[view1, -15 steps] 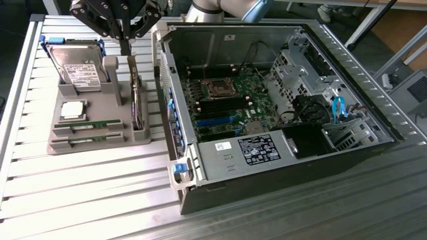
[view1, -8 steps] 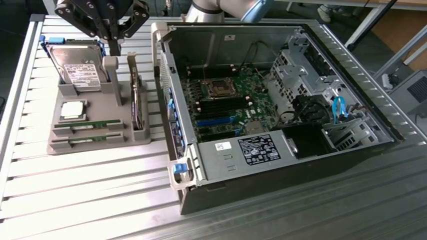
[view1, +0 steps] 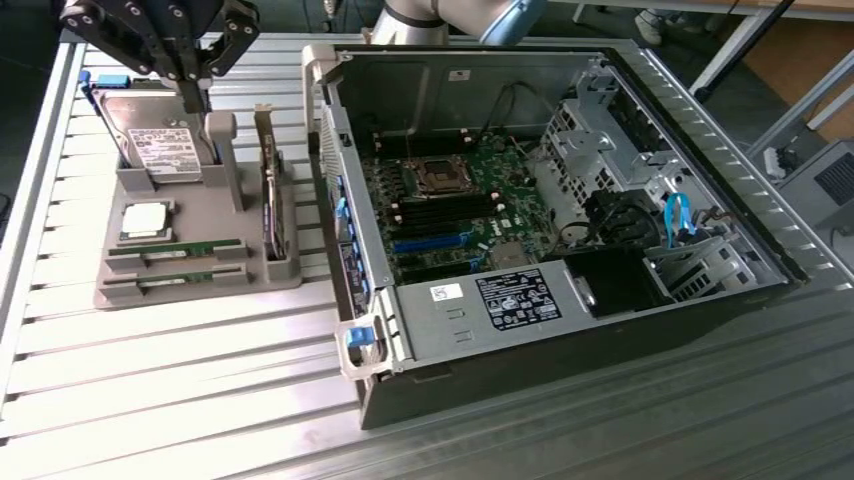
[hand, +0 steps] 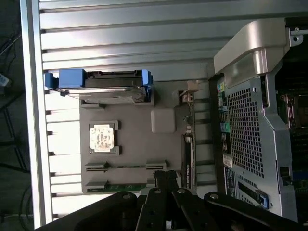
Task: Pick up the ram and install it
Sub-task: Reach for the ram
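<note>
On the exterior view's left, the black robot gripper [view1: 198, 98] hangs with its claw clenched on nothing above a boxy silver hard drive with a white label [view1: 163, 145], which stands upright at the far end of a grey plastic holder [view1: 200, 215]. The ram [view1: 176, 249], a long thin green circuit-board stick, lies on edge in a slot at the holder's near end, just beside a second stick [view1: 176, 276], apart from the gripper. To the right stands an open black-and-silver computer case [view1: 561, 365], its green motherboard [view1: 494, 190] exposed.
</note>
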`<control>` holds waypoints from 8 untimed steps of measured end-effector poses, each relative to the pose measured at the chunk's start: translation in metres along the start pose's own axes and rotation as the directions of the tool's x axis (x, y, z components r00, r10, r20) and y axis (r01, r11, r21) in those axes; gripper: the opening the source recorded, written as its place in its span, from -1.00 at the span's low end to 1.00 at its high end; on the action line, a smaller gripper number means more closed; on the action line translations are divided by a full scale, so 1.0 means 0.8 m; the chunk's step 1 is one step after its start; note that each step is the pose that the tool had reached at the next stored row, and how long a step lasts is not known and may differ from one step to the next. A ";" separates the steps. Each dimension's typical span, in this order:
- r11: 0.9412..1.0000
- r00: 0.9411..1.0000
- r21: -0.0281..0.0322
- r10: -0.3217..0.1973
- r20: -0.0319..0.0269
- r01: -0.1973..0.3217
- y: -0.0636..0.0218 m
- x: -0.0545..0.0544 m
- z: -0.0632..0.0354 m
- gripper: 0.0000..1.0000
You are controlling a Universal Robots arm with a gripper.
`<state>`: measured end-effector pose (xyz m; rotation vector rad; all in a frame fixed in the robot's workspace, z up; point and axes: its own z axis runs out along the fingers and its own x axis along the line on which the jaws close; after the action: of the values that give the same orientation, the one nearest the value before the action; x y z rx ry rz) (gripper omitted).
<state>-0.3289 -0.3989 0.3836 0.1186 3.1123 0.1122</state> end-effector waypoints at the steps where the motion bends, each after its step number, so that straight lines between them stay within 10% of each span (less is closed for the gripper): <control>1: 1.000 1.000 0.000 0.000 0.000 0.000 0.000 0.000 0.000 -0.81; 8: 1.000 1.000 0.000 0.000 0.000 0.000 -0.017 -0.001 -0.001 -0.81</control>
<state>-0.3290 -0.4125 0.3836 0.1186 3.1122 0.1123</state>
